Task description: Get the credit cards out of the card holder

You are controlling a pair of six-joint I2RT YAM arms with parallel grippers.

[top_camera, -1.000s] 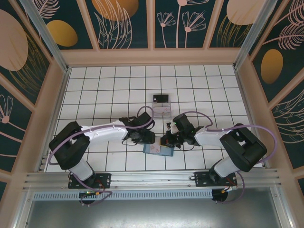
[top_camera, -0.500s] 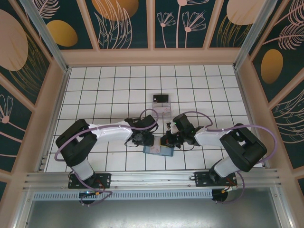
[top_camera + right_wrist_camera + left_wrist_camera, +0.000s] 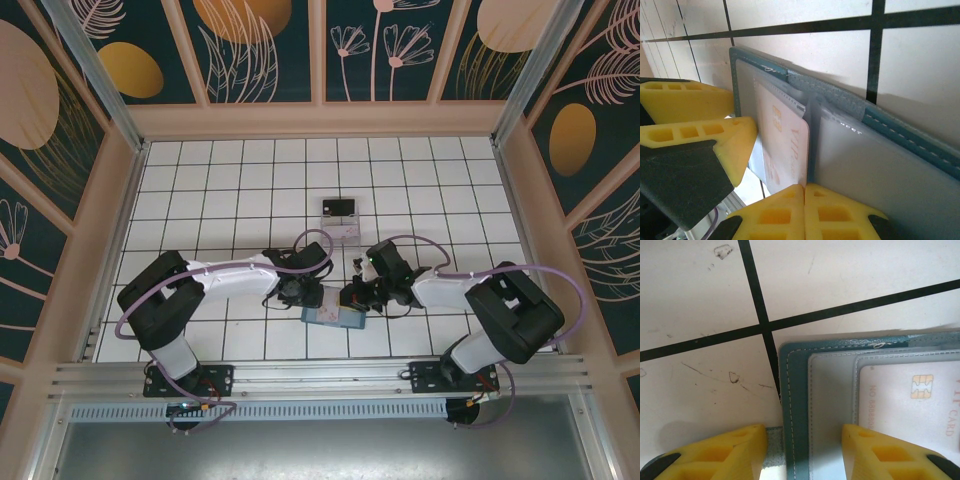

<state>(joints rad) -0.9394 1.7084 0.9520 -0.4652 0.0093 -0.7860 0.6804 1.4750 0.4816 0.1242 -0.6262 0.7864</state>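
Right now we are looking at the card holder (image 3: pixel 333 316) lying open and flat on the white tiled worktop (image 3: pixel 200 180), near the front edge and between the two arms. Both arms are reaching in toward it from either side.

Through the left wrist camera we are seeing the left claw (image 3: pixel 805 439) standing partly open – one yellow finger (image 3: pixel 725 452) is sitting over bare tile, the other over the grey inner panel, so the holder's teal stitched edge is running through the gap between them. It is gripping nothing that we can make out.

A pale credit card (image 3: pixel 912 400) is sitting tucked in an inner pocket of the holder, with its chip and pinkish lettering showing.

Through the right wrist camera we are seeing the right claw (image 3: pixel 805 196) with its two yellow pads pressed together, leaving no gap. They are meeting just at the lower corner of the pale credit card, beside the holder's centre fold – whether something thin is pinched between them we cannot tell. The left claw's fingers are showing at the far side of the holder in that same view.

Farther back on the worktop, well apart from the holder, a clear tray (image 3: pixel 340 228) is sitting with something dark in it, too small for us to identify.
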